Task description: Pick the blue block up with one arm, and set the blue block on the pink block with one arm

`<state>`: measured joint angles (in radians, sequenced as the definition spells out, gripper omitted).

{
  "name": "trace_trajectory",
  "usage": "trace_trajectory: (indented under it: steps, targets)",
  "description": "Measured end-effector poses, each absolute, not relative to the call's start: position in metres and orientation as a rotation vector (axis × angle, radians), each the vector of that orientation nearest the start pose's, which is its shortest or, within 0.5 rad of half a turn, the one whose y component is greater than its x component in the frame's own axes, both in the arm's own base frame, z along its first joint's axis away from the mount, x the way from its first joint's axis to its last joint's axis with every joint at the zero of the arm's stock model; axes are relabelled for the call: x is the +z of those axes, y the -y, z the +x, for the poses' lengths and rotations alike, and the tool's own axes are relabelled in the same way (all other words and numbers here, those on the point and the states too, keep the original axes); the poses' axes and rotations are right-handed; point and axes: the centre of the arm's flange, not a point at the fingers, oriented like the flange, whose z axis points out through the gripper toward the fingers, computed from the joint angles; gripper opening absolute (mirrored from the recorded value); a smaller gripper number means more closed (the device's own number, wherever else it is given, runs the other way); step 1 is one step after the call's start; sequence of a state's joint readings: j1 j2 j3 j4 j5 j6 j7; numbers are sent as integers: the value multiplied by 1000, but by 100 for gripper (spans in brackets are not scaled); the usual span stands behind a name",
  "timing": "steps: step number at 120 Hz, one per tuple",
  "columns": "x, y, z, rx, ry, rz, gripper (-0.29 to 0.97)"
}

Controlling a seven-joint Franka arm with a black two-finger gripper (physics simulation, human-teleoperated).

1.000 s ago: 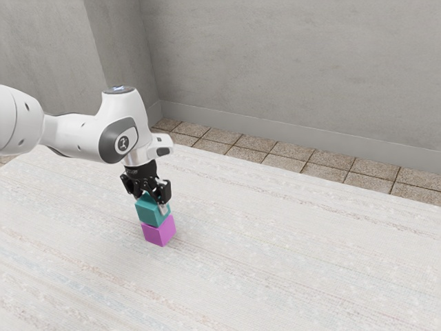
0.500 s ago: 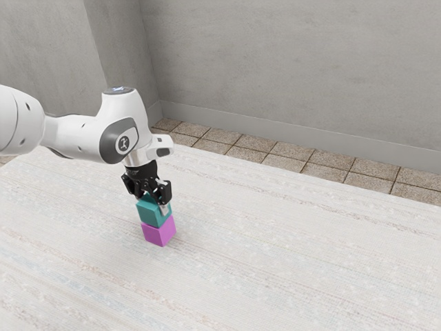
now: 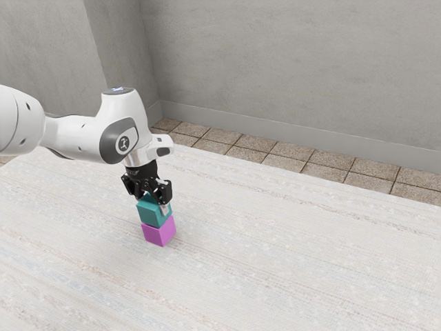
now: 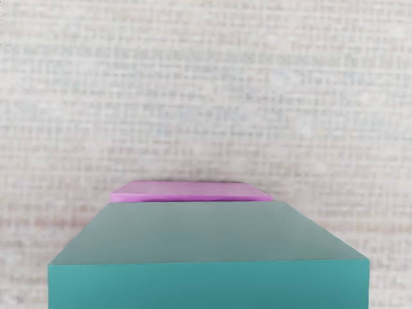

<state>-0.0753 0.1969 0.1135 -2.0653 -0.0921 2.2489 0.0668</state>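
Two fingers (image 3: 165, 196) tight against opposite sides of the teal block (image 3: 152, 211), itself flat atop the pink block (image 3: 159, 231).

The exterior camera is standing off to one side of the white robot arm (image 3: 76, 134), raised and looking down at a slant across the pale woven-textured tabletop (image 3: 289, 269) toward the grey concrete wall (image 3: 289, 62) and the strip of brown floor tiles (image 3: 310, 160). It is sitting far enough back to take in the arm coming in from the exterior view's left. The wrist camera is riding at the arm's end, looking steeply down from very close over the top of the blue-green cube (image 4: 209, 257), with the pink cube (image 4: 190, 191) edging out beyond it. Both views are sharing these two stacked cubes and the tabletop around them.
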Motion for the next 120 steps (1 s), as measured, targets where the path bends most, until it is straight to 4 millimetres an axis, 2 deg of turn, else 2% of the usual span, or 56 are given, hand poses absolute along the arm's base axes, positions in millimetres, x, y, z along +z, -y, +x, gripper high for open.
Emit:
trace_trajectory:
  steps: [31, 58, 78, 84, 90, 101, 107, 112, 120]
  targets:
    - [335, -20, 577, 24, 78, -3189, 38]
    - [336, -20, 577, 25, 84, -3193, 55]
    - [357, -20, 577, -28, 79, -3195, 62]
    - [375, -20, 575, -72, 75, -3197, 63]
    - [415, -20, 569, -157, 56, -3193, 64]
    - [530, -22, 545, -337, 17, -3174, 66]
    - [581, -37, 531, -373, 35, -3163, 66]
    - [604, -56, 522, -351, 61, -3156, 66]
    - [612, -88, 507, -259, 111, -3158, 67]
